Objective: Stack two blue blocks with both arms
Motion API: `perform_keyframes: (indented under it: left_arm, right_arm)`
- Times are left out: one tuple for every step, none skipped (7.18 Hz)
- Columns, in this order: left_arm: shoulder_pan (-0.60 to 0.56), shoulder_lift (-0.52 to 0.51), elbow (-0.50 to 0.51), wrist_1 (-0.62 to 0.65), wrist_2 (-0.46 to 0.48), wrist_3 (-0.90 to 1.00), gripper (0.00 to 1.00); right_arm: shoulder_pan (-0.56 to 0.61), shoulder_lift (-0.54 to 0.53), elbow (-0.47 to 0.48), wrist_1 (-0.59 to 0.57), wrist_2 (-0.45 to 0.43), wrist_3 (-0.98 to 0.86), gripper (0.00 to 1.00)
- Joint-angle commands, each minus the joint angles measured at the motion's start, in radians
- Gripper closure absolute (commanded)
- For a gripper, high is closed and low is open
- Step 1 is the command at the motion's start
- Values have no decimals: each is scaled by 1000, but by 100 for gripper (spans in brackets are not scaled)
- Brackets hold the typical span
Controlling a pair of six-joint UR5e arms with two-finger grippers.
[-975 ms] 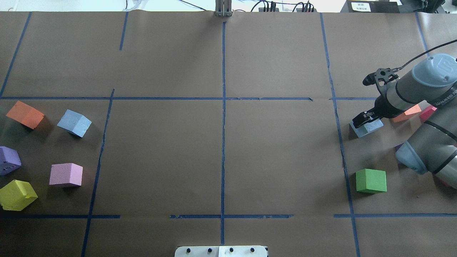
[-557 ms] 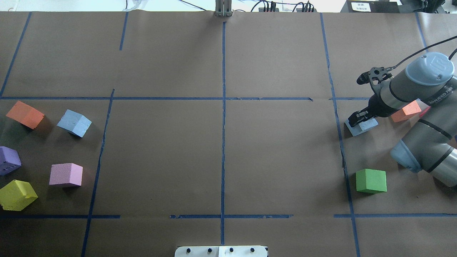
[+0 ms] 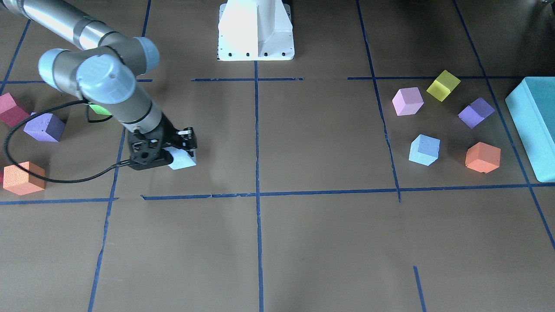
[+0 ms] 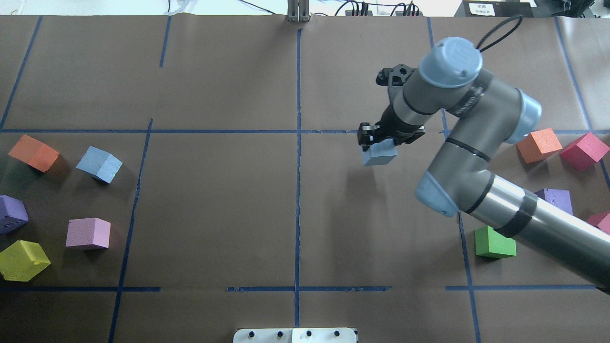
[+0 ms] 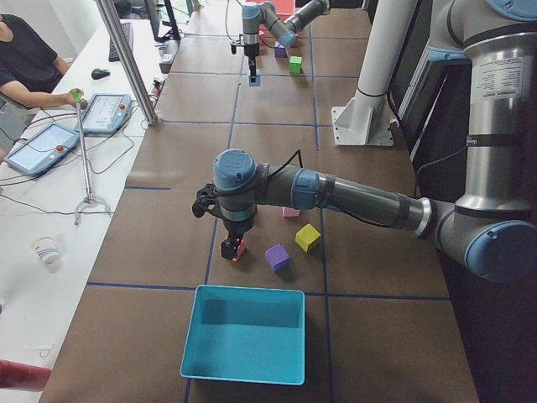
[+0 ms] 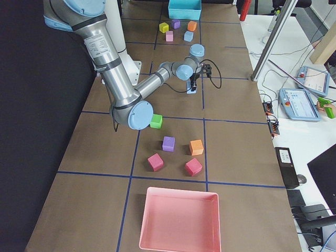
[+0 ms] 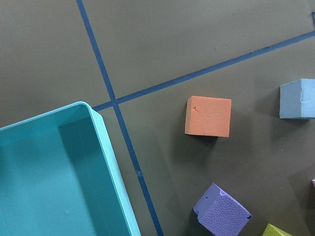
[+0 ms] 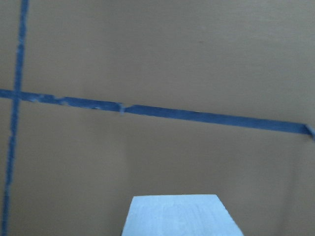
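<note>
1. The right claw (image 4: 378, 141) is clamped around one blue block (image 4: 380, 155) and holds it over the middle of the tabletop (image 4: 214, 214), a little toward the right edge. The shadow on the paper suggests the block is lifted clear.
2. The second blue block (image 4: 99, 164) sits near the left edge, just beside an orange cube (image 4: 33, 152) and touching nothing.
3. The left claw (image 5: 230, 248) hangs over that cluster, close to the teal bin (image 5: 243, 344). I only see it from the side, so I cannot tell whether it is wide or narrow.
4. To my eye, one pickup is done and nothing is stacked yet. The second block remains to be gripped, and then the two must be brought together, one set squarely on the other.
</note>
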Motion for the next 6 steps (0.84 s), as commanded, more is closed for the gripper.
perform_keyframes:
  left_arm:
    - [0,0,-24,4,5,-4,0]
    - [0,2,-26,4,4,-2,0]
    - [0,2,-24,4,7,-2,0]
    - [1,2,-21,4,7,-1,0]
    - [1,0,-24,4,7,-4,0]
    - [1,2,-23,4,4,-5,0]
  right_arm:
    - [-93,221,-187,-12,-69,210,99]
    - [-117,246,-215,-13,-71,213,99]
    - [-133,272,-242,-13,-79,264,99]
    - [-159,277,-253,-13,-109,307,97]
    - [-173,278,-259,-13,-141,312,96]
    - [-176,283,-263,-15,-141,315,91]
